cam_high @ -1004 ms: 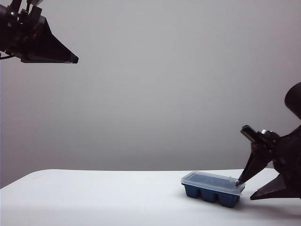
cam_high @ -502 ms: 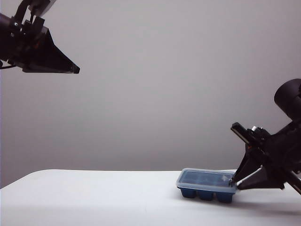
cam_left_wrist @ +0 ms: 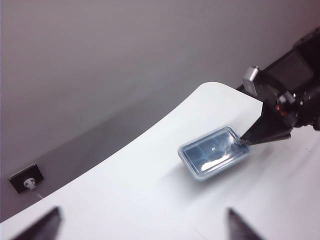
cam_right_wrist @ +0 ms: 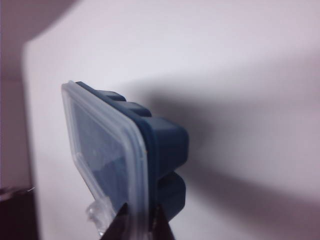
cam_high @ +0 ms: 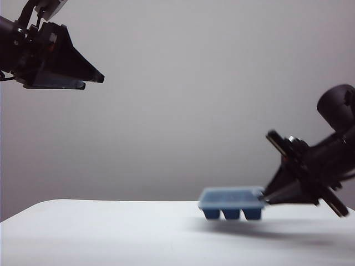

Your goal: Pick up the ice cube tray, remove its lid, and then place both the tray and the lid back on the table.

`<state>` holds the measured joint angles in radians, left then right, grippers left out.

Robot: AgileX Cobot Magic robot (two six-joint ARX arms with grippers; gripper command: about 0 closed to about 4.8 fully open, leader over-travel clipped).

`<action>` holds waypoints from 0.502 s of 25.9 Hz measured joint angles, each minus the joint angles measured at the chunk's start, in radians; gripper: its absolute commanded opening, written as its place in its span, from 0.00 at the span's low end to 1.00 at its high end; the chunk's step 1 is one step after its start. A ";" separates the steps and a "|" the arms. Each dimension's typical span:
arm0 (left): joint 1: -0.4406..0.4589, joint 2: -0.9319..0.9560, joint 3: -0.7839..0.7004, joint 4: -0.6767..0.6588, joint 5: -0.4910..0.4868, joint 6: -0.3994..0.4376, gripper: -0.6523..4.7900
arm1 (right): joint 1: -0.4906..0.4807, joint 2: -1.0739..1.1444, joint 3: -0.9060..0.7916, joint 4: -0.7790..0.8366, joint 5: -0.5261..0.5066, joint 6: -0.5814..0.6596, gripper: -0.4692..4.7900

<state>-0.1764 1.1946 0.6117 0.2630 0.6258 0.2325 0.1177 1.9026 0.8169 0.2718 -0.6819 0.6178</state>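
Observation:
The navy ice cube tray hangs a little above the white table, roughly level, with the frosted lid still on top. My right gripper is shut on the tray's right end. In the right wrist view its fingers pinch the lid and the rim of the tray together. My left gripper is high up at the far left, well away from the tray. Its fingertips stand wide apart and hold nothing. From there I see the lidded tray and the right gripper.
A plain grey wall stands behind the table. The table's rounded far edge runs close behind the tray. A small dark fixture sits low on the wall. The tray's shadow lies on the table beneath it.
The right gripper closed on the tray's end, lifted it off the table and carried it a little to the left. The left gripper opened and edged slightly down and right.

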 measured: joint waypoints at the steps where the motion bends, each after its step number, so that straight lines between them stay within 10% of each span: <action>1: 0.000 0.000 0.000 0.003 0.000 0.006 1.00 | 0.000 0.000 0.014 0.000 -0.034 0.013 0.08; 13: -0.005 0.000 0.000 -0.043 0.152 0.267 1.00 | 0.043 -0.014 0.108 0.029 -0.531 0.233 0.08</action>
<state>-0.1814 1.1946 0.6117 0.2195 0.7780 0.4995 0.1612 1.8889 0.9245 0.3004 -1.2133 0.8509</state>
